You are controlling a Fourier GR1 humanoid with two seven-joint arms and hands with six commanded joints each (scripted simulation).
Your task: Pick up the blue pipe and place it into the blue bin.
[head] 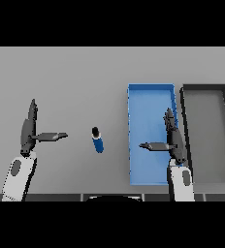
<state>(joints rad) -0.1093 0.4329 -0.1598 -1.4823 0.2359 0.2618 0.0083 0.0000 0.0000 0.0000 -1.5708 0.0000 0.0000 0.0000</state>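
I'm pre-grasp: both hands released, right hand (174, 140) over the blue bin (148, 99), left hand (29, 133) idle; next I reach the blue pipe (98, 141).

blue pipe (98, 142) w/ black end, blue bin (148, 90), grey table (75, 72)

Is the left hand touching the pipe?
Apart. The head view shows bare grey table between the left hand, whose thumb points toward it, and the pipe.
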